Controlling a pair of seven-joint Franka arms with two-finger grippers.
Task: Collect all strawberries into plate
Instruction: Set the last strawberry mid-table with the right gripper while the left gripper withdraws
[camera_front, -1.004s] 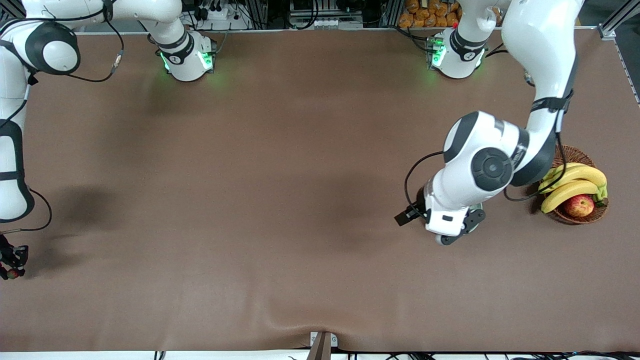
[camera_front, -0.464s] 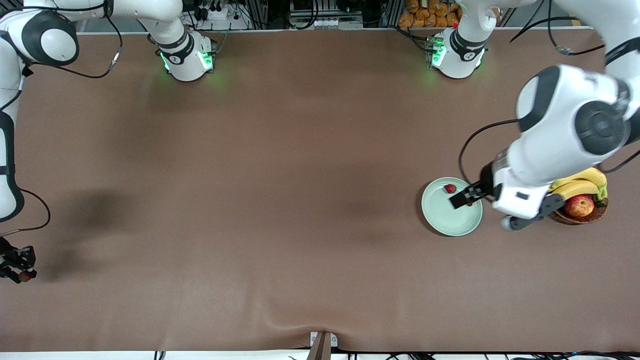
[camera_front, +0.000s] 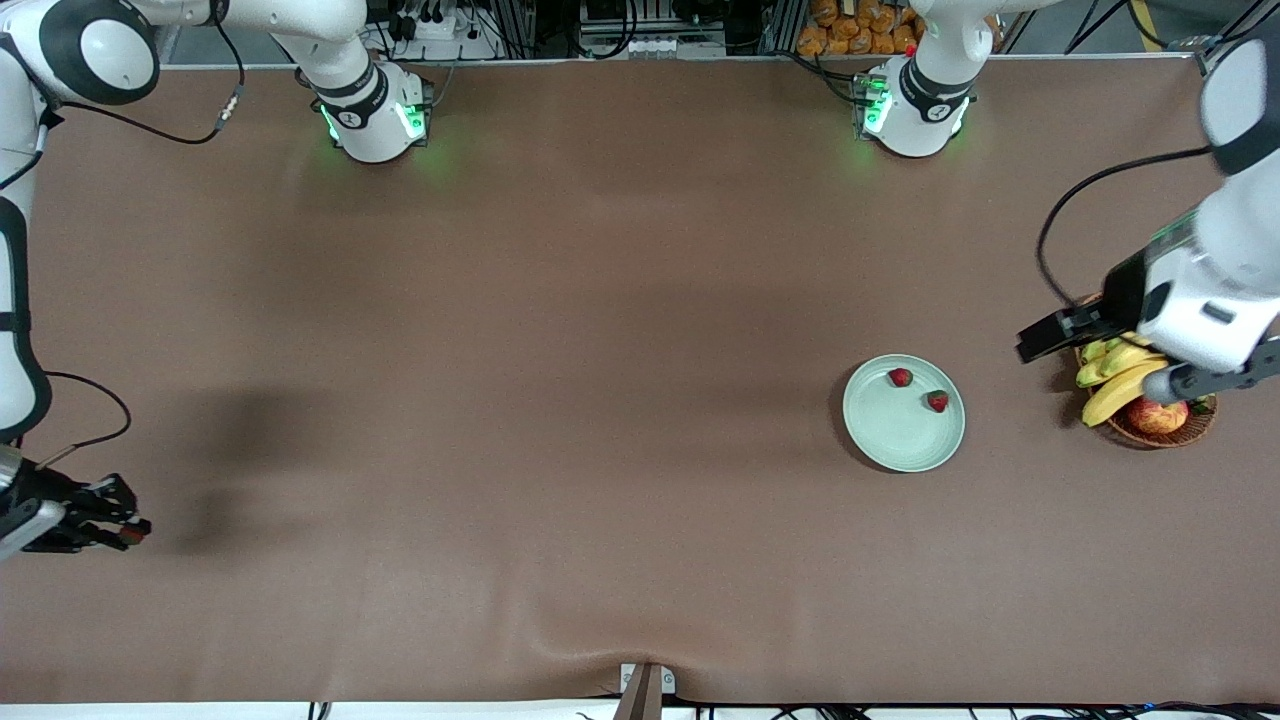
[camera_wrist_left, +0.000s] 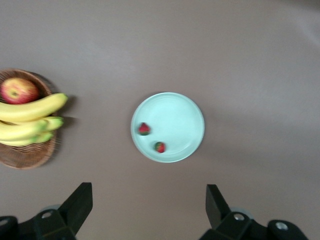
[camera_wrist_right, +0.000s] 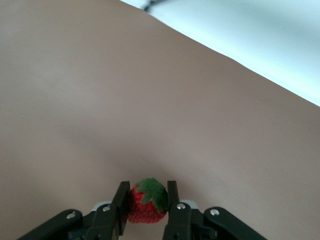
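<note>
The pale mint-green plate (camera_front: 903, 418) lies toward the left arm's end of the table and holds two strawberries (camera_front: 901, 377) (camera_front: 937, 401). It also shows in the left wrist view (camera_wrist_left: 172, 112) with both berries (camera_wrist_left: 144, 129) (camera_wrist_left: 159, 147). My left gripper (camera_front: 1040, 340) is open and empty, up in the air beside the basket. My right gripper (camera_front: 125, 528) is at the right arm's end of the table, shut on the third strawberry (camera_wrist_right: 146, 202), held above the table.
A brown wicker basket (camera_front: 1180, 428) with bananas (camera_front: 1120, 385) and a red-yellow apple (camera_front: 1156, 414) stands beside the plate at the left arm's end. The brown table cover bulges at the front edge (camera_front: 640, 665).
My left gripper has risen away from the plate toward the basket, leaving two strawberries on the plate. My right gripper has moved toward the table's middle with its strawberry.
</note>
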